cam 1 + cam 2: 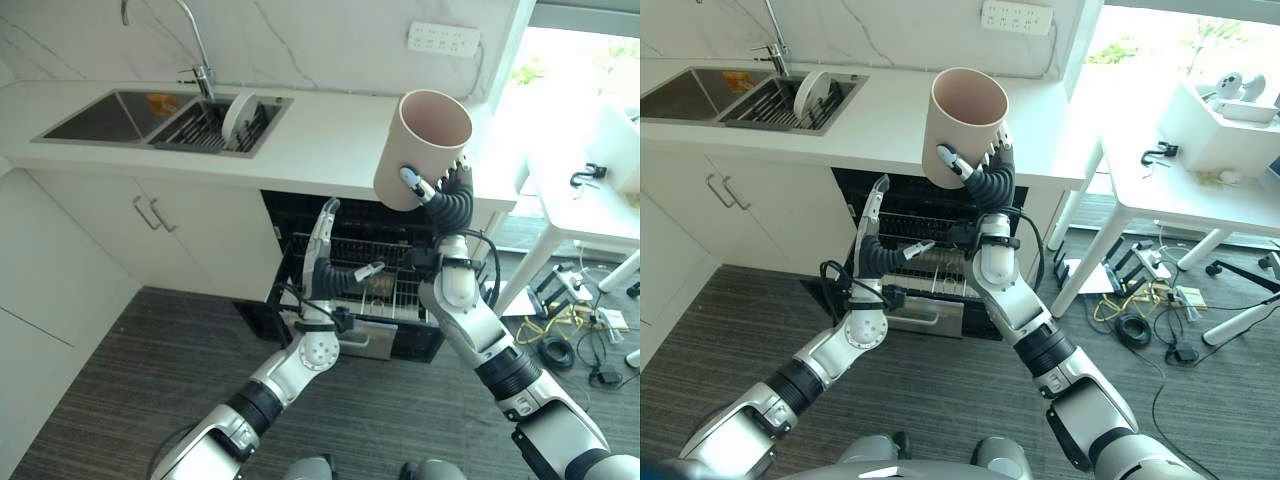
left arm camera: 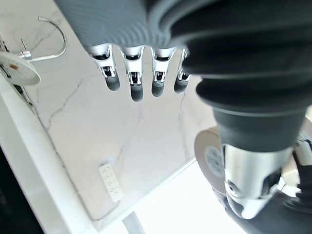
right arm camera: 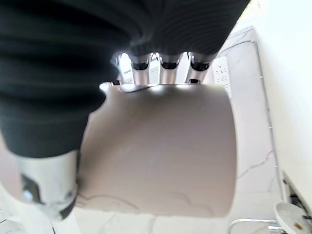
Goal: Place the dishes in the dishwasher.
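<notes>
Above the open dishwasher point(image 1: 350, 290) our right hand point(image 1: 440, 190) grips a beige cup point(image 1: 425, 145), fingers and thumb curled round its wall, mouth tilted up. Our left hand point(image 1: 322, 240) hangs empty over the rack, fingers straight. A white plate point(image 1: 237, 115) stands in the sink point(image 1: 120, 115) set into the worktop point(image 1: 320, 140).

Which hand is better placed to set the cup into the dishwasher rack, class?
The right hand: it already grips the beige cup, raised above the open dishwasher rack. The left hand holds nothing, its fingers straight, over the rack.
</notes>
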